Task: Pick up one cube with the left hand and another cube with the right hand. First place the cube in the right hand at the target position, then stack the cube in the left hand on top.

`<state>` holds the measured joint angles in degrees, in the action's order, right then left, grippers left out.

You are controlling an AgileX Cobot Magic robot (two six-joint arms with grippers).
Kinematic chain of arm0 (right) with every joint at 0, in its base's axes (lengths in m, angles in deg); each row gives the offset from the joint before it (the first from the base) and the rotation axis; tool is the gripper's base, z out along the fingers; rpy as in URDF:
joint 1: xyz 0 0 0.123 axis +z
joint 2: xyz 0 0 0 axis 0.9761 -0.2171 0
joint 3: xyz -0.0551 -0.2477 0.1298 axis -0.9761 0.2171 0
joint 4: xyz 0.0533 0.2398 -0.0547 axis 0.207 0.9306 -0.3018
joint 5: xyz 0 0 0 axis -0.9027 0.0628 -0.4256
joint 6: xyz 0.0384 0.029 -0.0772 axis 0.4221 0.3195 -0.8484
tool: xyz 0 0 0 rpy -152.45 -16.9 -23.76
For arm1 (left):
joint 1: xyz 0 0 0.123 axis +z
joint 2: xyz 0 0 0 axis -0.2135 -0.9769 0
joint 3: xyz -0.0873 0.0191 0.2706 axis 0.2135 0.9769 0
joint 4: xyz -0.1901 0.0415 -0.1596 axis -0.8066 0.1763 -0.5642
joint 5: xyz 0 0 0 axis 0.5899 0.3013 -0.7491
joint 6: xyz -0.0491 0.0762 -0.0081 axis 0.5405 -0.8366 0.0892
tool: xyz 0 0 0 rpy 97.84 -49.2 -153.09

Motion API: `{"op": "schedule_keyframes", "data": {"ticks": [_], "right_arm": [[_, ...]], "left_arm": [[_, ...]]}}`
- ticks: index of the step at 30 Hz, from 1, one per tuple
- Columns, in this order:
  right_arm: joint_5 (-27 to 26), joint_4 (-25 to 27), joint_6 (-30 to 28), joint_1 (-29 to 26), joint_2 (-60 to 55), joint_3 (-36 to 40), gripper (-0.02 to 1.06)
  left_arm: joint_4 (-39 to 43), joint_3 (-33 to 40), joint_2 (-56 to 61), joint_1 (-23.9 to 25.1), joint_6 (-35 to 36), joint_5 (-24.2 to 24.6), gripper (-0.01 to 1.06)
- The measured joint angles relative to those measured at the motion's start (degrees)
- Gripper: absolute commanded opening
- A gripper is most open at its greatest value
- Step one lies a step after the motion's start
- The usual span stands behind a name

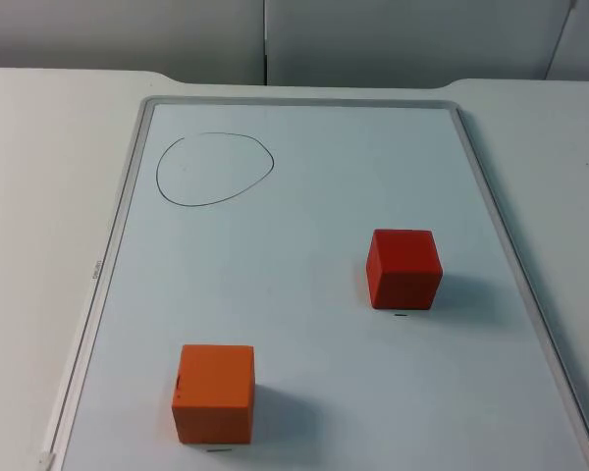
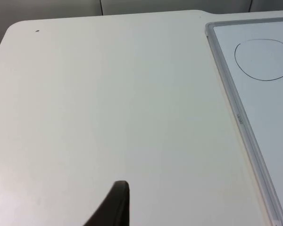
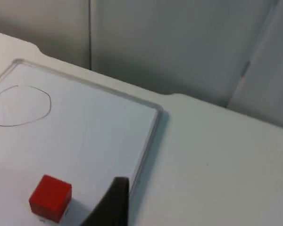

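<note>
Top view: orange cube [image 1: 214, 392], red cube [image 1: 403, 268] on whiteboard [image 1: 304, 177]; hands' opening indiscernible.

We see a red cube [image 1: 403, 268] and an orange cube [image 1: 214, 392] on a pale blue-white board [image 1: 304, 196] with a grey frame. A thin black outline [image 1: 215, 169] is drawn near the board's far left corner. The counter [image 1: 39, 196] is off-white, the wall [image 1: 373, 39] grey.
</note>
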<state>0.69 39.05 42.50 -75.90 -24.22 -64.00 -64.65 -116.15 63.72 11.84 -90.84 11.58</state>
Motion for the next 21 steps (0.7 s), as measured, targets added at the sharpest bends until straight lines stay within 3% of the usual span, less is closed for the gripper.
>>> {"op": "schedule_keyframes", "data": {"ticks": [4, 5, 9, 12, 14, 21], "right_arm": [[-0.3, 8.7, -14.1, 0.0, -16.5, -12.6, 1.01], [-0.3, 8.7, -14.1, 0.0, -16.5, -12.6, 1.01], [2.2, 12.2, -23.2, 2.2, -31.4, -22.9, 1.01], [3.4, 11.0, -25.9, 5.2, -37.5, -26.5, 1.01], [4.1, 6.9, -27.3, 11.2, -44.9, -30.0, 1.01], [4.6, -1.0, -25.7, 21.2, -58.7, -31.9, 1.01]], "left_arm": [[0.0, 0.0, 0.0, 0.0, 0.0, 0.0, 1.05], [0.0, 0.0, 0.0, 0.0, 0.0, 0.0, 1.05], [0.0, 0.0, 0.0, 0.0, 0.0, 0.0, 1.05], [0.0, 0.0, 0.0, 0.0, 0.0, 0.0, 1.05], [0.0, 0.0, 0.0, 0.0, 0.0, 0.0, 1.05], [0.0, 0.0, 0.0, 0.0, 0.0, 0.0, 1.05]]}}
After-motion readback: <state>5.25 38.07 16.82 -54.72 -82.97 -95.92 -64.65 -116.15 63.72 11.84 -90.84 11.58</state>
